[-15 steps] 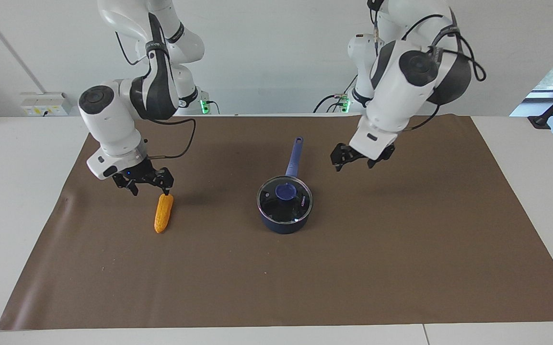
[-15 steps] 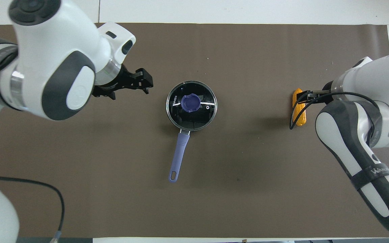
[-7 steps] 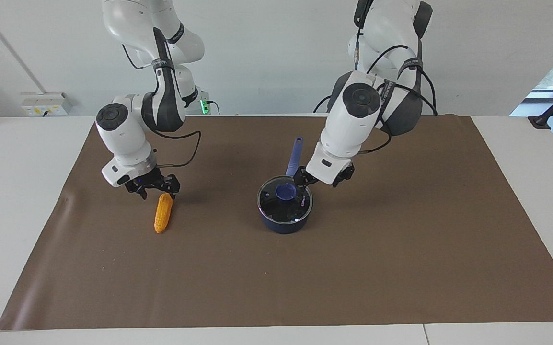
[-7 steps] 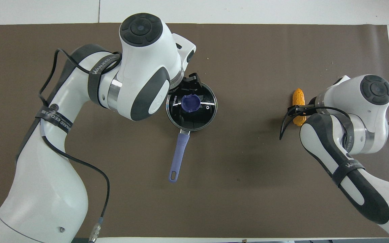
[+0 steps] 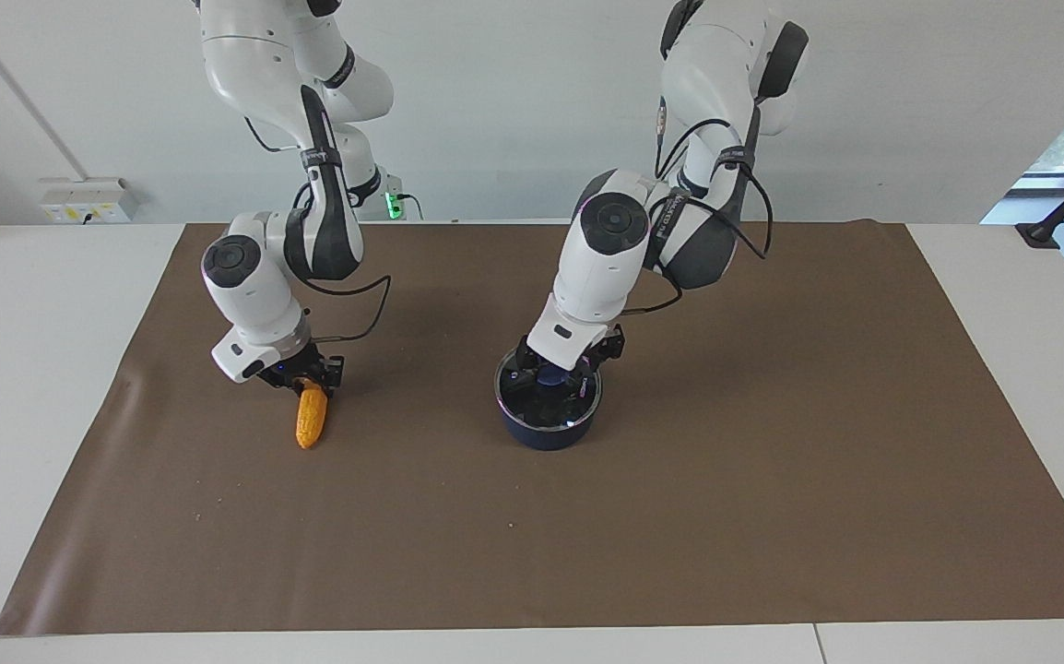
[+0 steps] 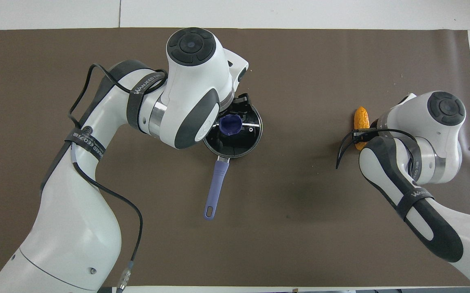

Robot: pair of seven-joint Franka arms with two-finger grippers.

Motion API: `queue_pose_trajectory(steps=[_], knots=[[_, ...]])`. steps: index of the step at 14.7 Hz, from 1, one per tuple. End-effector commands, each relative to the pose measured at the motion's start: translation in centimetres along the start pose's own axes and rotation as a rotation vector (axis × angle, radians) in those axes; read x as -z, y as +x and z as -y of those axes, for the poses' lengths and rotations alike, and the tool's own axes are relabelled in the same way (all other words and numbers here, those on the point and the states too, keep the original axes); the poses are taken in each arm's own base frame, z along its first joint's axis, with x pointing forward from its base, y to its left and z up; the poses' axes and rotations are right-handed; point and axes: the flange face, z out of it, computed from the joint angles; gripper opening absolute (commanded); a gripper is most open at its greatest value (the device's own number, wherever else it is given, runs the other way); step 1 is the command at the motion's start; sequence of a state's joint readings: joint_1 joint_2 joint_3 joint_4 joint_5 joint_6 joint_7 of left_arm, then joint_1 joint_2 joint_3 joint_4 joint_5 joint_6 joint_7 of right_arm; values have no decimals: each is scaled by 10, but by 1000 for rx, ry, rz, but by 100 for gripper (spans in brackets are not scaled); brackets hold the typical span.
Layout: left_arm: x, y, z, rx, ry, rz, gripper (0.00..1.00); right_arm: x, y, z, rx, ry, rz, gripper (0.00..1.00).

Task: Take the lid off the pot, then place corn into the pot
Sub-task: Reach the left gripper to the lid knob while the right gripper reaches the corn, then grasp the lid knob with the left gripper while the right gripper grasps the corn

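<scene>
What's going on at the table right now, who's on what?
The left gripper is down at the blue-purple knob of the glass lid, which sits on the navy pot; its long handle points toward the robots. The right gripper is down at the robot-side end of the corn cob, which lies on the brown mat toward the right arm's end. Nothing is lifted.

The left gripper (image 5: 553, 376) is open right by the knob (image 5: 550, 376) — contact unclear. The right gripper (image 5: 307, 380) covers the corn's (image 5: 310, 421) robot-side end — grip unreadable.
</scene>
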State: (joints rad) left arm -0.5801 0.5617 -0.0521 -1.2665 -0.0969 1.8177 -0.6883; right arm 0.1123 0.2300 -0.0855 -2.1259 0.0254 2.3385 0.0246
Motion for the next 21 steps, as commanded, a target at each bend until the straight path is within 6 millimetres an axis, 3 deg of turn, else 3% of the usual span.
queue_pose_trajectory(steps=[1,4,6,8,11,14,16,19,21], knots=[[-6,-6,-14,-4,14,-22,99,2,2,3,24,12,16,0],[-9,-8,-14,-6,26,-26,99,36,23,11,36,12,82,0],[-19,-9,-14,4,48,-37,99,59,32,44,88,11,103,0],[-20,-9,-14,3,49,-38,99,56,30,75,22,-2,114,0],[-19,-9,-14,4,48,-39,97,75,40,65,-74,-3,114,0],[-19,-10,-15,2,51,-44,90,96,54,68,-82,-3,122,0],[-23,-10,-13,4,58,-42,87,100,60,72,-101,42,129,0],[-24,-12,-16,0,56,-43,70,89,53,84,-98,67,165,0],[-24,-13,-17,-2,56,-43,44,90,52,89,-85,57,162,0]])
